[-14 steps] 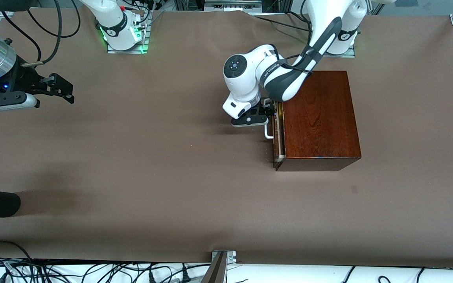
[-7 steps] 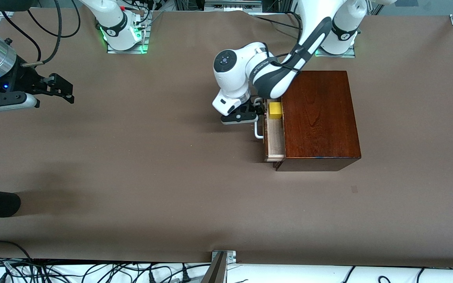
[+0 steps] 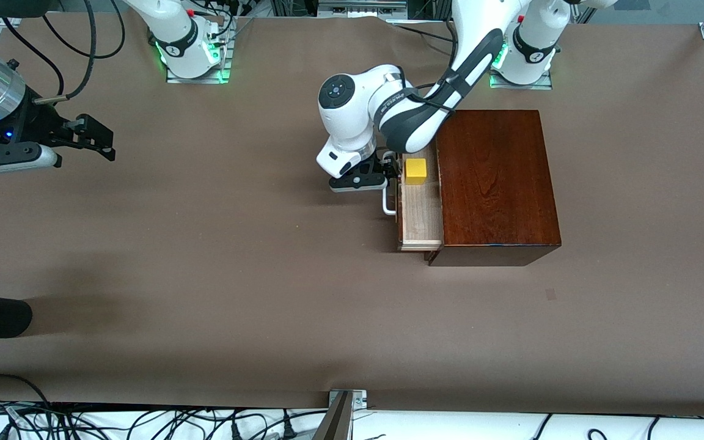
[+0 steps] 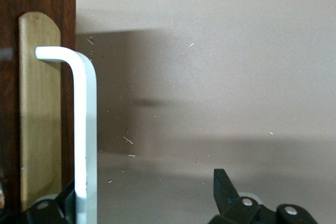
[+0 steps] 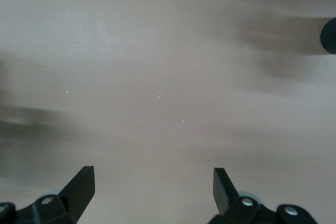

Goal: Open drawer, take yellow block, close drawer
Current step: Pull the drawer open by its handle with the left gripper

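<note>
Covering the table (image 3: 205, 256): plain brown sheet. Drawer (image 3: 419, 220) part-open, yellow block (image 3: 415, 171) inside. Left gripper (image 3: 388, 177) jaws spread, hooking handle (image 4: 84, 129). Right gripper (image 5: 152, 192) released, waiting over bare sheet.

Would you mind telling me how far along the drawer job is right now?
The drawer is partly open, showing the yellow block inside. The left gripper hooks the handle, jaws open. The right gripper waits open. Taking the block and closing remain.
</note>
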Controlling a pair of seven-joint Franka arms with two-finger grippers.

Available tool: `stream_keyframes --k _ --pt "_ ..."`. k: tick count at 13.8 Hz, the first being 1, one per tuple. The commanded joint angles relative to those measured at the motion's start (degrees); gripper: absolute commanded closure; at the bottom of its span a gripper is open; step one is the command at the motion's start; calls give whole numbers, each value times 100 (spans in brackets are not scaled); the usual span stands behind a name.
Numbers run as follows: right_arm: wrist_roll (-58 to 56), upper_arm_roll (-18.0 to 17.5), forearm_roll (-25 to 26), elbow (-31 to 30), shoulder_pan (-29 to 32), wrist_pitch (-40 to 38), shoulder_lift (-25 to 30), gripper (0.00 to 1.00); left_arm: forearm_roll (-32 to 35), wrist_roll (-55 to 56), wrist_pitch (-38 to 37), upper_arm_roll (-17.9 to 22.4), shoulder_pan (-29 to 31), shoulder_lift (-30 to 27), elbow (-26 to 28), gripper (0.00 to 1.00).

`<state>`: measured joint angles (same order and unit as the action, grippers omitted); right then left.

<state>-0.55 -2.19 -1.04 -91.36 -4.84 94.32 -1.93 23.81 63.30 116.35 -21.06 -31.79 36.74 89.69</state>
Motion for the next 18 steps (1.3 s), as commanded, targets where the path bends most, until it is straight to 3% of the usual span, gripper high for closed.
stream_keyframes --k 1,9,14,18 --pt "29 34 -81 92 -17 -63 -18 0 -35 139 432 -118 -213 430 -488 0" --pt "29 26 -81 92 -17 -63 -18 0 88 87 266 -83 -354 510 -664 0" --pt "29 26 -81 92 -17 -72 -18 0 544 51 -1095 -126 -512 483 -1049 0" --pt "29 26 -72 92 -17 -54 -18 0 712 43 -1589 -126 -688 404 -1138 0"
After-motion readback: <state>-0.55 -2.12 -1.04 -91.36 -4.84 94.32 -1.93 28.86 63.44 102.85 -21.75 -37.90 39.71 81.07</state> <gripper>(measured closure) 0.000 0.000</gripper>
